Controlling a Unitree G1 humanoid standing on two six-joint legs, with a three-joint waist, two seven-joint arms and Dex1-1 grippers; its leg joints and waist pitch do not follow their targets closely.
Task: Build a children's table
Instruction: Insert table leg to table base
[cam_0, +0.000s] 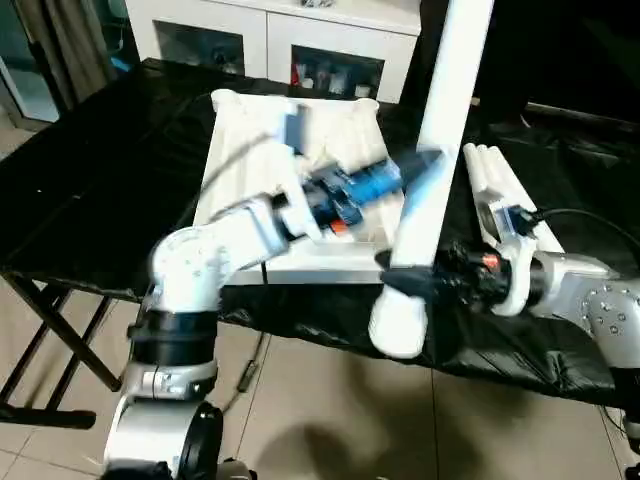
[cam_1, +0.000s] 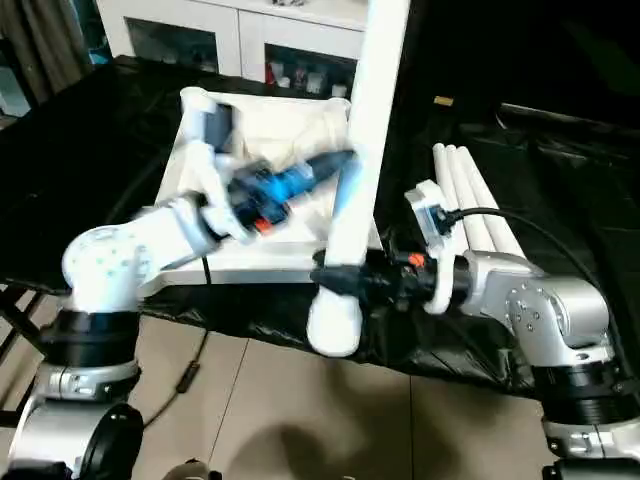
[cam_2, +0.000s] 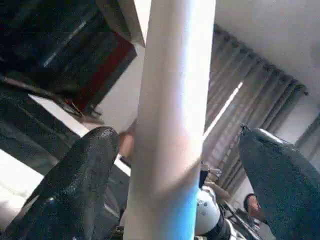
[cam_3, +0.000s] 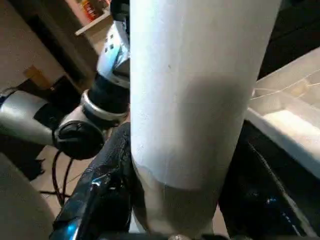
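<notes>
The right gripper (cam_0: 405, 283) reaches in level from the right at the table's near edge, its two black fingers clamped on the lower part of a long white tubular leg (cam_0: 432, 165), which stands nearly upright and runs out of the top of the picture. The left arm extends forward and to the right over the white plastic rectangular tabletop (cam_0: 255, 160); the left gripper (cam_0: 420, 172) is spread wide, one black finger (cam_2: 75, 185) on each side of the same leg higher up, neither visibly pressing it. The tabletop lies underside up on a table draped in black plastic sheeting (cam_0: 110, 180). The remaining white tubular legs (cam_0: 500, 185) lie side by side on the sheeting to the right, apart from the tabletop. A white glass-doored cabinet (cam_0: 270, 40) stands behind the table; the floor (cam_0: 330, 420) is tiled.
</notes>
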